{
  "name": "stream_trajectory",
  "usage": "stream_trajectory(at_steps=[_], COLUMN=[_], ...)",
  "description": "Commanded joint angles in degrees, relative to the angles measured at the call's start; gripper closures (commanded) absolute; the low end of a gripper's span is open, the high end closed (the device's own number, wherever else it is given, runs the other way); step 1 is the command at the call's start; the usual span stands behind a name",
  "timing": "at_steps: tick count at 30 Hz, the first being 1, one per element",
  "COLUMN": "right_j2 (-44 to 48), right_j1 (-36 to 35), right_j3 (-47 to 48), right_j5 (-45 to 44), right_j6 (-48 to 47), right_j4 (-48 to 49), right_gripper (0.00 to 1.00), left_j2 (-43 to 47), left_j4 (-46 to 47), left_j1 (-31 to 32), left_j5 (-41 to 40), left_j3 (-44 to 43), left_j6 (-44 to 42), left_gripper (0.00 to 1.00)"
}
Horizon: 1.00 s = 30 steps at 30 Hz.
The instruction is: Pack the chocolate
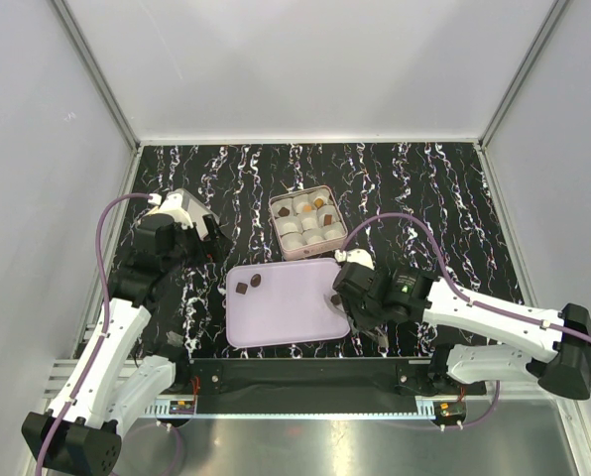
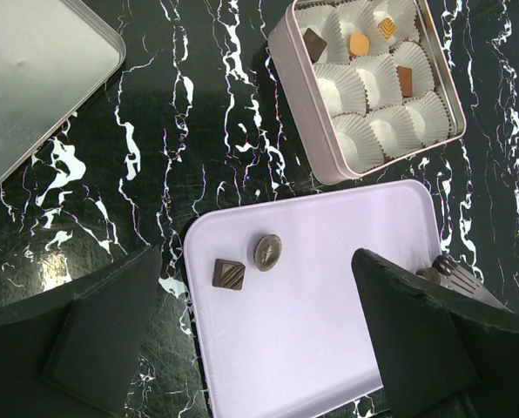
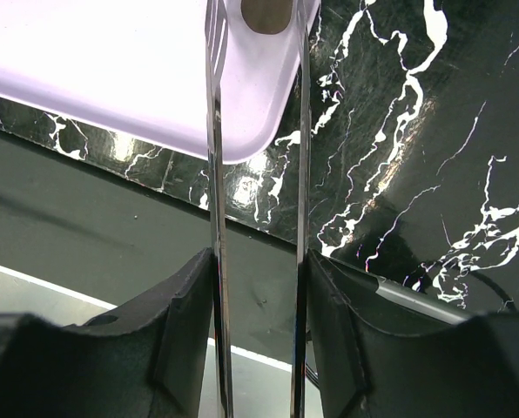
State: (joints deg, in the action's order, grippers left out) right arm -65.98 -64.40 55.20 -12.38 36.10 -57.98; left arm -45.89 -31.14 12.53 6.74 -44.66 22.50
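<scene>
Two chocolate pieces lie on the left part of the lilac tray (image 1: 286, 317): a striped square one (image 2: 229, 273) and a round one (image 2: 267, 251). A third piece (image 3: 268, 12) sits at the tray's right edge, between the two blades of metal tongs (image 3: 214, 131). My right gripper (image 3: 258, 261) is shut on those tongs, low over the tray's right corner (image 1: 360, 297). The square tin (image 1: 308, 223) of white paper cups holds several pieces, among them a dark one (image 2: 314, 43) and an orange one (image 2: 359, 43). My left gripper (image 2: 255, 258) hangs open above the table, just off the tray's back left corner.
The tin's grey lid (image 2: 33, 78) lies on the black marbled table left of the tin, partly under my left arm. The table's near edge and a metal rail (image 3: 111, 287) run just below the tray.
</scene>
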Motion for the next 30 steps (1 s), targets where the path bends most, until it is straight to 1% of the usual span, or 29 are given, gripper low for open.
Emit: stream_trajectory(at_steps=[1, 12, 19, 20, 27, 30], right_j2=[-0.12, -0.38, 0.06, 0.32, 0.41, -0.82], right_j1=[-0.46, -0.46, -0.46, -0.46, -0.46, -0.46], right_j3=[0.35, 0.43, 0.87, 1.05, 4.73, 8.6], right_j5=[0.34, 0.61, 0.52, 0.26, -1.5, -2.73], right_j6=[0.12, 0.2, 0.29, 0.29, -1.11, -2.78], right_j4=[1.81, 1.55, 0.5, 0.15, -1.0, -2.14], right_gripper=[0.49, 0.53, 0.56, 0.58, 0.66, 0.66], left_j2=[0.36, 0.36, 0.45, 0.45, 0.45, 0.54], left_j4=[2.57, 2.57, 2.48, 2.57, 2.48, 2.48], left_j1=[-0.41, -0.41, -0.41, -0.41, -0.41, -0.41], left_j5=[0.73, 0.64, 0.38, 0.46, 0.38, 0.38], left_j3=[-1.3, -1.22, -1.3, -1.3, -1.3, -1.39], left_j6=[0.26, 0.26, 0.26, 0.26, 0.35, 0.26], left_gripper=[0.01, 0.01, 0.01, 0.01, 0.01, 0.01])
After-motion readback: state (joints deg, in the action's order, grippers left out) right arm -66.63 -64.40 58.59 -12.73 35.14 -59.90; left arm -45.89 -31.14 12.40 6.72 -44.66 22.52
